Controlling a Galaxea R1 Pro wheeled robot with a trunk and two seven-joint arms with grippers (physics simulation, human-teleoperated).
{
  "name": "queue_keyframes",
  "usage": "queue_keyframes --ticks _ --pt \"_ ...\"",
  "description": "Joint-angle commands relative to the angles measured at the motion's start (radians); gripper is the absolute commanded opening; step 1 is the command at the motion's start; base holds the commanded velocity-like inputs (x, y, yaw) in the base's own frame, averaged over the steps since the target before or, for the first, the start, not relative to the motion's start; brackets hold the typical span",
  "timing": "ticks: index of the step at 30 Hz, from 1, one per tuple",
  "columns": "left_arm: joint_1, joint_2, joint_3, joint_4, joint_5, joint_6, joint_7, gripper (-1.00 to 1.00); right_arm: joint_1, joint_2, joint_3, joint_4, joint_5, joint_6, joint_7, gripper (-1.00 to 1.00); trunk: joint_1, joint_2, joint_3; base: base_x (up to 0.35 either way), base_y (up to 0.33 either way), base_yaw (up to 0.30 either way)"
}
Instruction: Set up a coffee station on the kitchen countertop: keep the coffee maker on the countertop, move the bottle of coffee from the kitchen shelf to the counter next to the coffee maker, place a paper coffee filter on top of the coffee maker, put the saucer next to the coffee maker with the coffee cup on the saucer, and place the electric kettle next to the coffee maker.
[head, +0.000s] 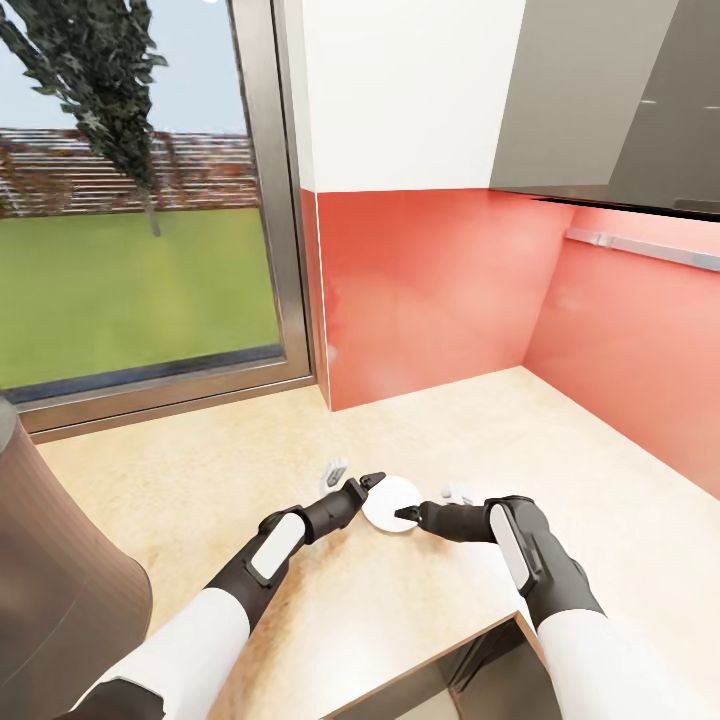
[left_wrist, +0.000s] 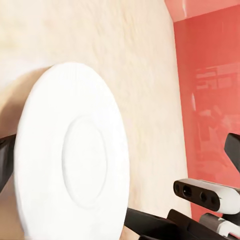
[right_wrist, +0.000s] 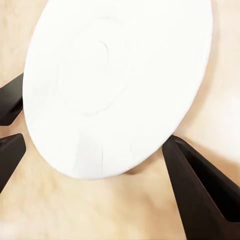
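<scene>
Red splashback panels meet in a corner behind your beige speckled worktop (head: 470, 440), with a large window (head: 130, 200) at the left looking onto grass.

From the head view, the white saucer (head: 392, 502) is held above the worktop between your two grippers. Your left gripper (head: 368, 484) touches its left rim; your right gripper (head: 405, 514) reaches its right edge. Both pairs of fingers are parted.

From the left wrist, the saucer (left_wrist: 70, 155) sits close ahead, above the worktop, one dark finger (left_wrist: 5, 160) at its rim.

From the right wrist, your fingers (right_wrist: 205, 195) stand spread apart, flanking the saucer (right_wrist: 115, 80) without clamping it.
</scene>
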Motion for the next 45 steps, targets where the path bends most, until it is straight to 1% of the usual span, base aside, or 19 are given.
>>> queue_keyframes --ticks 1,10,18,45 --pt "-0.001 0.0 0.0 0.0 0.006 0.005 -0.001 1.0 -0.001 0.001 -0.004 -0.001 0.005 0.005 0.002 1.0 0.001 -0.002 -0.002 0.0 0.0 0.0" --pt "-0.001 0.0 -0.001 -0.007 0.006 0.005 -0.007 1.0 -0.001 0.001 -0.004 0.001 0.005 0.005 0.002 1.0 0.001 -0.002 -0.002 0.0 0.0 0.0" --pt "-0.001 0.0 -0.003 -0.014 0.006 0.006 -0.038 1.0 -0.001 0.001 -0.004 0.001 0.005 0.005 0.002 1.0 0.001 -0.002 -0.002 0.0 0.0 0.0" --pt "-0.001 0.0 -0.003 -0.008 0.007 0.008 -0.045 1.0 -0.001 0.001 -0.004 0.002 0.004 0.005 0.002 1.0 0.001 -0.002 -0.002 0.0 0.0 0.0"
